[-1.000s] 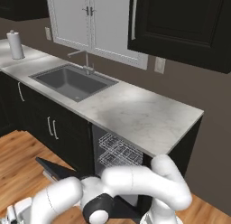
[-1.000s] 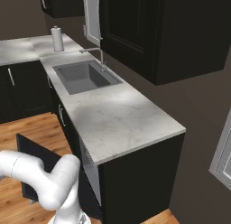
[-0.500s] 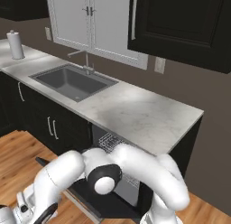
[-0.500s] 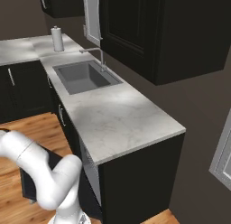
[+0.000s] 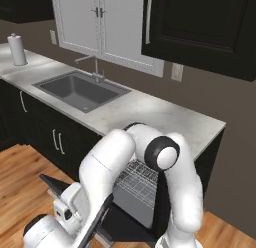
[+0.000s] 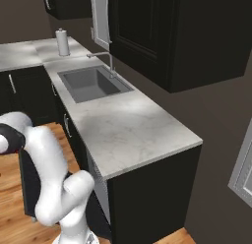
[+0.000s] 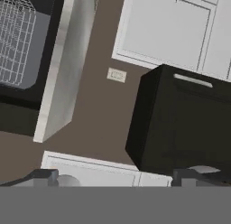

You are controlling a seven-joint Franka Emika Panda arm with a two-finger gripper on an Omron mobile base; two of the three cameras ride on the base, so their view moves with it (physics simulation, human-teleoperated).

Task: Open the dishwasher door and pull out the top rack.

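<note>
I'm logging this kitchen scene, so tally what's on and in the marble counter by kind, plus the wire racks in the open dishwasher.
White paper towel roll: 1
Grey steel sink basin: 1
Silver faucet: 1
Silver-white wire rack visible in the open dishwasher: 1
Total: 4

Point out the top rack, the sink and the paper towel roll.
top rack [image 5: 139,181], left base view, on the wire grid under the counter edge.
sink [image 5: 80,90], left base view, on the basin floor.
paper towel roll [image 6: 62,43], right base view, on the side of the roll.
</note>
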